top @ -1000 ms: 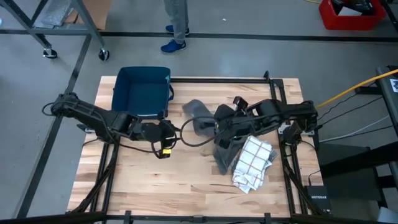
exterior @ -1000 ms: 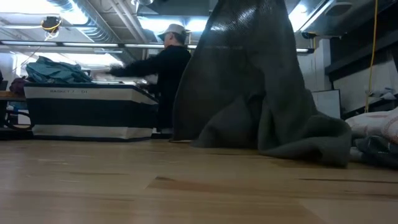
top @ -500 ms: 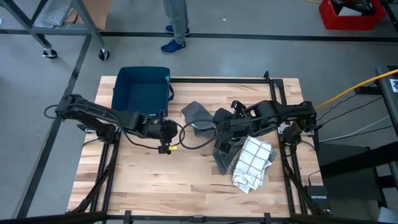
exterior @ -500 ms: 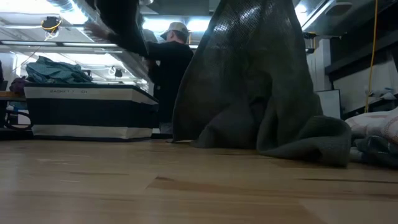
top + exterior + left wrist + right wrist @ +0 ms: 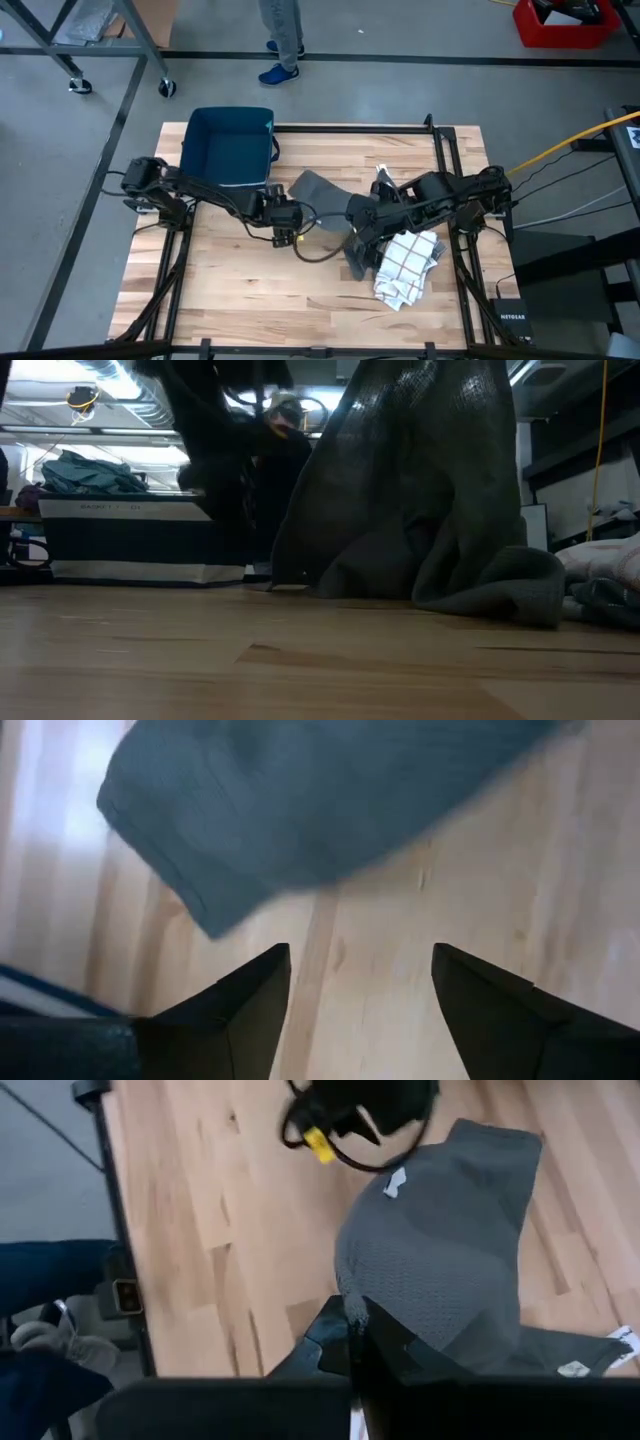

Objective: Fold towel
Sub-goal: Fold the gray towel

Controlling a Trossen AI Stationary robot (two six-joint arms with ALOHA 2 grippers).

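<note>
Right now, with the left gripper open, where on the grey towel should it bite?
Probably the free corner of the grey towel, lying flat on the table toward the blue bin. The left gripper, open, sits beside it, so come in from the left. The right gripper pinches the other end.

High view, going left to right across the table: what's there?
Dark blue fabric bin → open left gripper → crumpled grey towel → right gripper, shut on the grey towel → white checked cloth.

bare table [image 5: 230,280] left of towels [image 5: 405,262]
</note>
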